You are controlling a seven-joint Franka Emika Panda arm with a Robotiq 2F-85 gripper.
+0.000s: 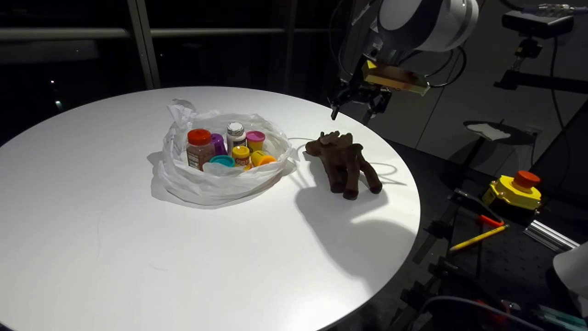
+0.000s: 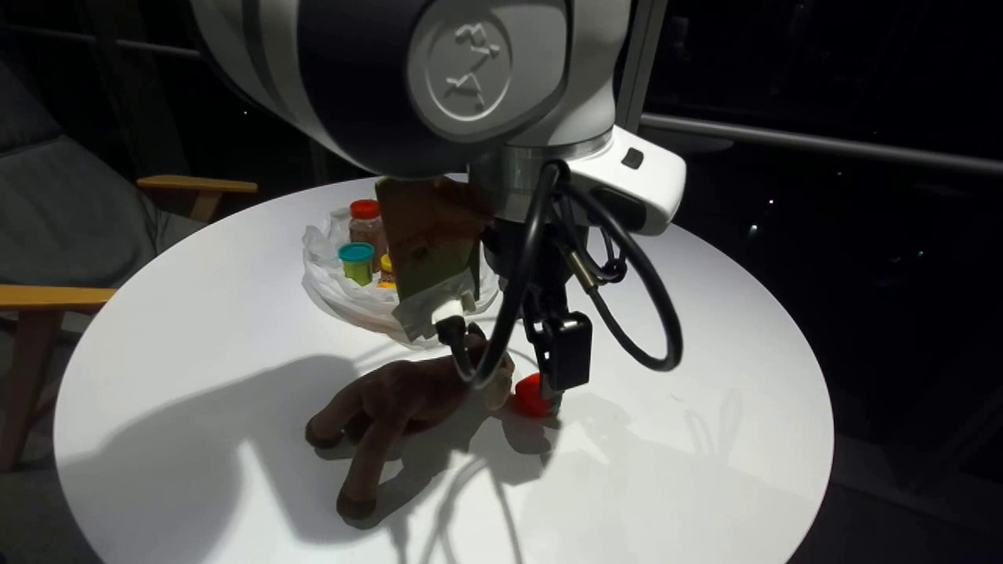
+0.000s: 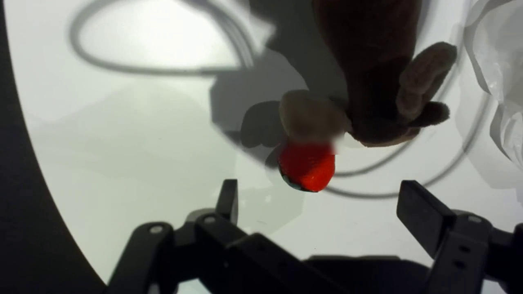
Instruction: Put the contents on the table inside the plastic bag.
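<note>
Near the edge of a round white table [image 1: 183,266], a gripper [image 3: 320,200] hangs, jaws wide apart, by a rounded red object [image 3: 308,171] and a brown plush animal toy [image 1: 342,158]. Centring over the red object first should spare the crowding toy; colourful lidded containers [image 1: 241,156] sit in a wrinkled translucent plastic bag [image 1: 206,188].

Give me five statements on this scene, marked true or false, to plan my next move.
1. The brown plush animal toy lies outside the crumpled translucent plastic bag. True.
2. Something is being gripped. False: the black two-fingered pincer stands open, holding nothing.
3. A small rounded red object lies near the toy's head. True.
4. The bag is empty. False: several small colourful containers are in it.
5. A see-through jar with an orange-red lid stands upright inside the bag. True.
</note>
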